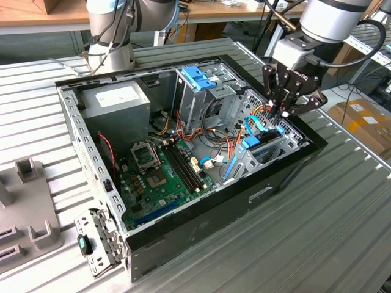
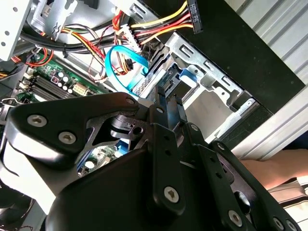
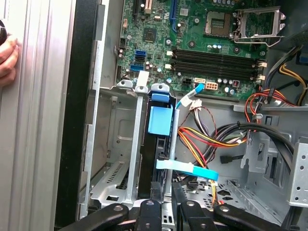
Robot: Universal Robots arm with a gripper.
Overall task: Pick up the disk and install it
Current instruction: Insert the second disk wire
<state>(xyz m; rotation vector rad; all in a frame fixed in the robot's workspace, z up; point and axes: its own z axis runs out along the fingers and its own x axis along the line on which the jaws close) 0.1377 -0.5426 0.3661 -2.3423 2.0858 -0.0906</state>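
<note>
Disk (image 1: 259,145) upright in the drive bay (image 1: 278,149) at the case's (image 1: 201,232) exterior-view right end — gripper (image 1: 282,110) just above.

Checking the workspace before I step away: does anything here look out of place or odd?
A person's hand rests on the table beside the open computer case while the gripper hangs over the drive bay, where the disk stands on edge. Loose cables sprawl inside.

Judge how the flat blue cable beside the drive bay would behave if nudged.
The flat blue cable would probably flex rather than resist: it is a thin ribbon curved in a loose loop. It looks light, so should shift easily. Lying against the metal edge of the drive bay, it might snag.
</note>
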